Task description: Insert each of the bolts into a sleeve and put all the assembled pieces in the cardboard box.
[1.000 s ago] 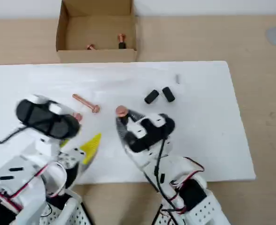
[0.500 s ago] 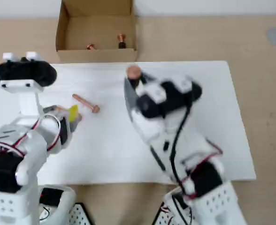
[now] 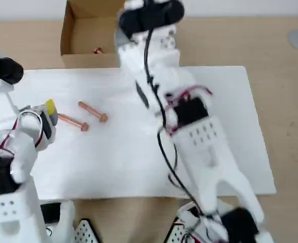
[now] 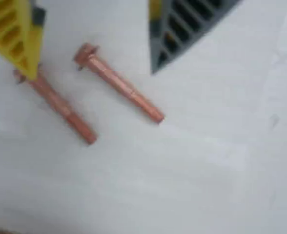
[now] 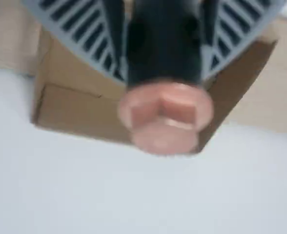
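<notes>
My right gripper (image 5: pixel 163 46) is clamped on a black-sleeved copper bolt (image 5: pixel 165 117) over the brown cardboard box's (image 5: pixel 75 114) front corner, left gripper (image 4: pixel 92 70) gaping above two bare copper bolts (image 4: pixel 119 85) by the white sheet's (image 3: pixel 215 126) left edge.

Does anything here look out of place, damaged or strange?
Nothing stands out. Two bare bolts lie apart on the white sheet by the open left tool; the right tool holds a sleeved bolt near the cardboard box.
</notes>
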Robot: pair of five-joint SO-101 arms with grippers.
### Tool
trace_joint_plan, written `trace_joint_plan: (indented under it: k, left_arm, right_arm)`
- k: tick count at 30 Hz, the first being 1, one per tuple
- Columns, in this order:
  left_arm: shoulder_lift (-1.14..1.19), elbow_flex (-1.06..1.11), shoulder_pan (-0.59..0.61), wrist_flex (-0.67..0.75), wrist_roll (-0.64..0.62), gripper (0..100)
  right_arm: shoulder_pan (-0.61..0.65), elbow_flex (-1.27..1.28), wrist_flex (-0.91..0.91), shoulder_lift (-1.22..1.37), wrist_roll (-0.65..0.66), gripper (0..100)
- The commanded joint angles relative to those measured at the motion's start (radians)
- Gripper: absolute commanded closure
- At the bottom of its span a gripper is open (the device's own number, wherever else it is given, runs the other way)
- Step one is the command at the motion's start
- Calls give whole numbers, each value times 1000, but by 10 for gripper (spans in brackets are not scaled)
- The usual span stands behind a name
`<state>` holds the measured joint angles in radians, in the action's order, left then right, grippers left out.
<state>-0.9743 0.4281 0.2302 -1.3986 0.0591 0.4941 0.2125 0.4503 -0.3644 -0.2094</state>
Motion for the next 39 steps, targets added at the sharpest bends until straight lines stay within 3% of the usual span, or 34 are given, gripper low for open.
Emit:
trace_joint_plan:
  k: [1,7,20,32,39]
  left_arm:
    - [-1,55,25,48,-3,833]
    - [-1,89,18,52,-3,833]
    - [-1,91,21,54,54,833]
    - [1,92,18,54,54,833]
    - [-1,161,18,77,54,833]
  right_arm:
    - [-81,-194,-69,163,-28,989]
    - [-153,-478,-68,483,-101,989]
    - [-134,-1055,-66,1115,-110,989]
    - [-147,-1414,-66,1540,-109,989]
    - [-147,-1457,-34,1636,-107,989]
